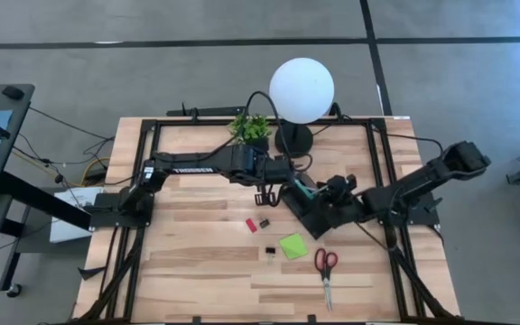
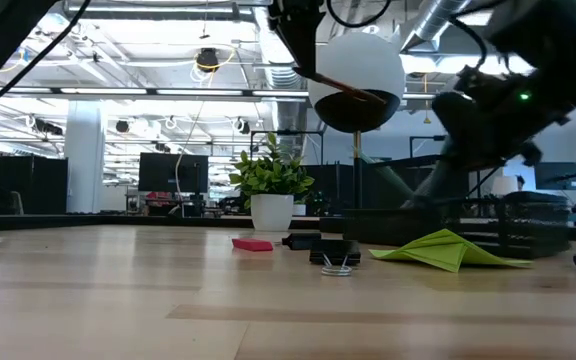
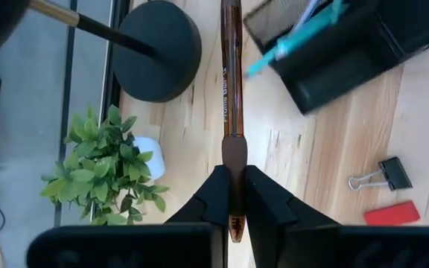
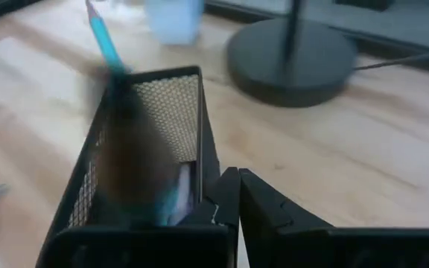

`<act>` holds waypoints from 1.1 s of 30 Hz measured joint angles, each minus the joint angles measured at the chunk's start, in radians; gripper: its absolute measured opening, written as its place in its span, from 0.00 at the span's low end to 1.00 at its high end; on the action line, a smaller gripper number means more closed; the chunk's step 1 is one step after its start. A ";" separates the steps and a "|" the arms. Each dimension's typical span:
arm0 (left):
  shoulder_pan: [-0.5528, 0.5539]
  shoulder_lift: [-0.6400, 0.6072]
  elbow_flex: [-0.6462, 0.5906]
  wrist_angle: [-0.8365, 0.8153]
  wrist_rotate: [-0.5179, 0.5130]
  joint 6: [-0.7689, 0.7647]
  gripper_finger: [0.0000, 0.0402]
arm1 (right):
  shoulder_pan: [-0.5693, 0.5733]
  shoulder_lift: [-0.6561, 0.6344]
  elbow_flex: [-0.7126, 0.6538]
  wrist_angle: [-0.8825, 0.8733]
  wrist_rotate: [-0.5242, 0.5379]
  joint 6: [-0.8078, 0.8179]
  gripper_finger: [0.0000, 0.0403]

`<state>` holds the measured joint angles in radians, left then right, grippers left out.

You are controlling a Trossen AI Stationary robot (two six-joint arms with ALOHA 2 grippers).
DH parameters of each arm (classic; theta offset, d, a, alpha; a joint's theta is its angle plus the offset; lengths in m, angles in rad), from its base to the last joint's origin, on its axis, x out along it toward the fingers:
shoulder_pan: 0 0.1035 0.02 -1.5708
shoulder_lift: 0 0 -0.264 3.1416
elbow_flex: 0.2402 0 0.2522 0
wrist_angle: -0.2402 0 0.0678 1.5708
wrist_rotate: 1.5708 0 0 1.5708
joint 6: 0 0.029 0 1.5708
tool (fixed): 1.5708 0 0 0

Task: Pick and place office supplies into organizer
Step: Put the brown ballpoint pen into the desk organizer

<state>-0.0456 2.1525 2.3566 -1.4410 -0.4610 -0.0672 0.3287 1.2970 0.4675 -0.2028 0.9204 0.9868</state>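
Wrist views: we see left claw (image 3: 233,195) gripping brown pen (image 3: 232,82), ready for organizer (image 3: 348,52); right claw (image 4: 229,195) closed, pinching organizer wall steady.

The left hand (image 1: 278,185) is above the bench (image 1: 188,262), just beside the black organizer (image 1: 310,206), where a teal pen (image 1: 303,187) stands. The right hand (image 1: 337,194) is at the organizer's other side. The green pad (image 1: 292,246), red-handled scissors (image 1: 325,271), red piece (image 1: 251,224) and clips (image 1: 269,253) lie near.
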 joint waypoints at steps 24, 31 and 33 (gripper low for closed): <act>-0.147 0.006 -0.001 -0.130 -0.047 0.213 0.02 | 0.174 0.001 0.001 0.022 -0.074 0.086 0.00; -0.129 0.016 0.000 -0.128 -0.048 0.454 0.02 | 0.442 0.001 0.001 -0.045 0.057 0.314 0.00; -0.115 0.031 -0.002 -0.119 -0.079 0.505 0.03 | 0.512 0.001 0.001 -0.042 0.122 0.341 0.00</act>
<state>-0.1602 2.1833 2.3549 -1.5604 -0.5396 0.4377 0.8404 1.2980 0.4683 -0.2443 1.0420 1.3278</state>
